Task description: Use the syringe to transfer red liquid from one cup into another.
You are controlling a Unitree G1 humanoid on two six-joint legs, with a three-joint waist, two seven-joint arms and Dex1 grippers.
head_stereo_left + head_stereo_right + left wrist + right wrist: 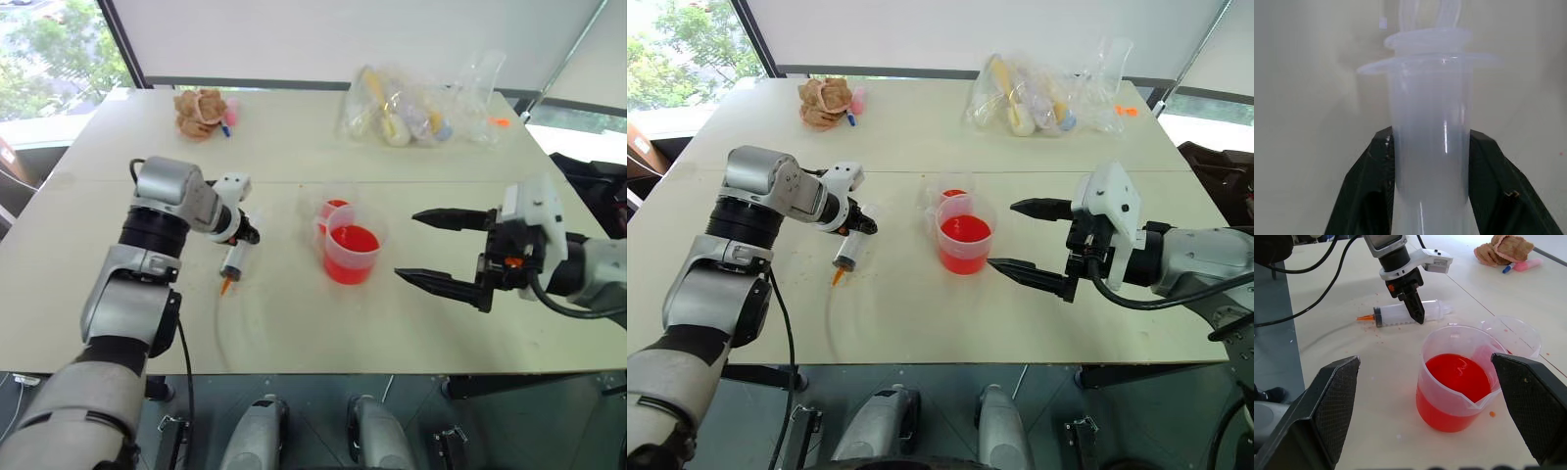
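Left gripper (1415, 308) clamps syringe (1400, 313) — smaller cup (333, 209) half-hidden, contents perhaps red.

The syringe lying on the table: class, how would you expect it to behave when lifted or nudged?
The syringe looks like rigid clear plastic, so probably stiff and light. Its round barrel lies flat on the table, so a nudge might roll it. The left hand pinches smooth plastic, which may slip.

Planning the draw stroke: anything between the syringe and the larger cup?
Nothing visible. The syringe lies on the table with the left gripper shut on its barrel; bare tabletop separates it from the larger cup of red liquid.
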